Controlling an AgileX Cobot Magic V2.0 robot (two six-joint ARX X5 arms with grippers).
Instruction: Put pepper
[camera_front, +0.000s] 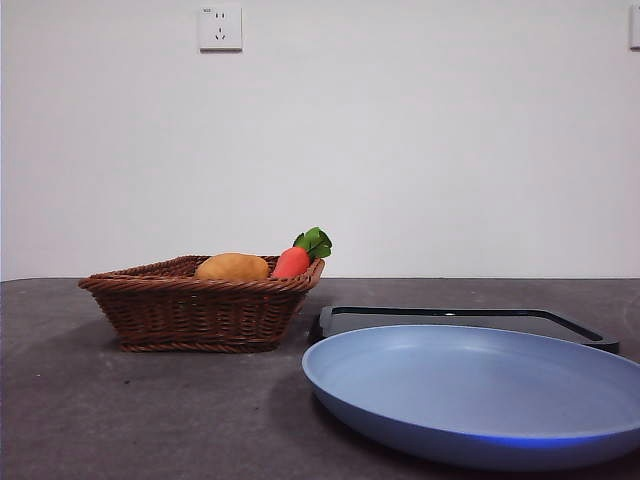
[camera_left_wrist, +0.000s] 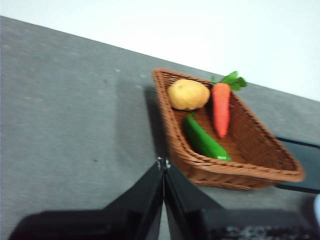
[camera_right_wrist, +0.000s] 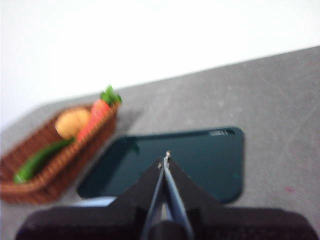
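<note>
Both grippers—left gripper (camera_left_wrist: 163, 165), right gripper (camera_right_wrist: 165, 159)—were clenched empty; the slender glossy green pepper (camera_left_wrist: 204, 140) lay in the brown woven wicker basket (camera_left_wrist: 260, 172). Grasp not begun—next, open over it.

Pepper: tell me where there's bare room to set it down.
Free: the blue plate and the dark board behind it, both bare. Crowded: the basket, where the pepper lies beside the potato and carrot. Both grippers are shut.
</note>
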